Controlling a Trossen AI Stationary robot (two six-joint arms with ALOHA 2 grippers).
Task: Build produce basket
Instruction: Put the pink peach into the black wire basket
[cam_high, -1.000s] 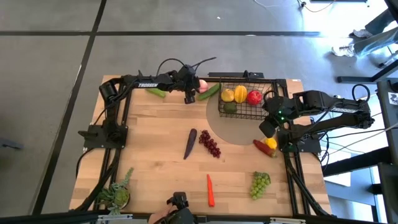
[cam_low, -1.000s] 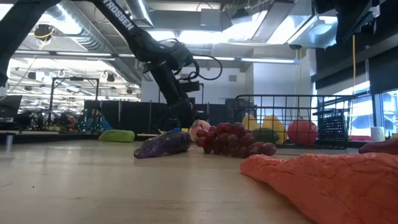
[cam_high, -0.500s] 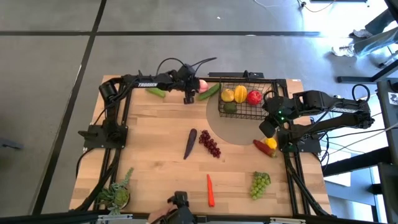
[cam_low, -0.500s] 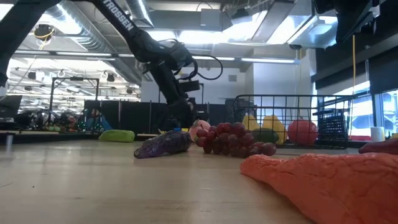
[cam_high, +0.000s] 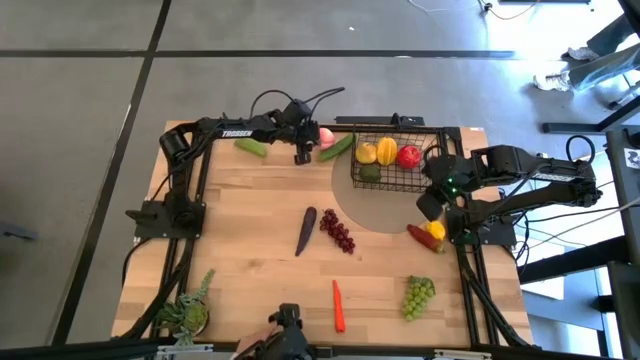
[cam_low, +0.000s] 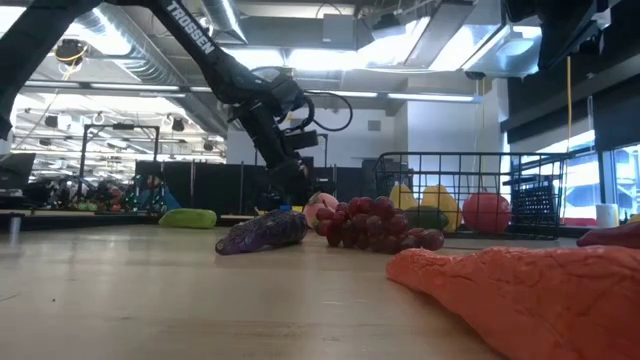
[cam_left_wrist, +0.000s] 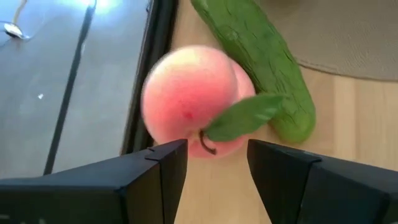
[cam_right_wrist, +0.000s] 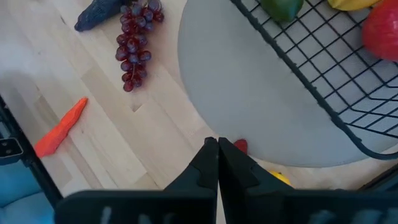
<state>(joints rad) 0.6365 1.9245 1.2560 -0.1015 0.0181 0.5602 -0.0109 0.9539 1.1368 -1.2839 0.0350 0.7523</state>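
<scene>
While the left gripper (cam_left_wrist: 211, 165) sits at the table's far edge with fingers spread short of the peach (cam_left_wrist: 189, 102), not touching it I think, it should go lower before pinching, clear of the cucumber (cam_left_wrist: 261, 59) alongside. The basket (cam_high: 395, 178) holds four pieces. The right gripper (cam_right_wrist: 217, 158) waits pressed together beside it.

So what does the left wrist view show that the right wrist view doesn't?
Only the left wrist view shows the pink peach beside the cucumber, just past the open left gripper, not gripped. Only the right wrist view shows the dark grapes, the carrot, the eggplant, the basket and the shut right gripper. Both show the wooden table and the grey mat.
</scene>
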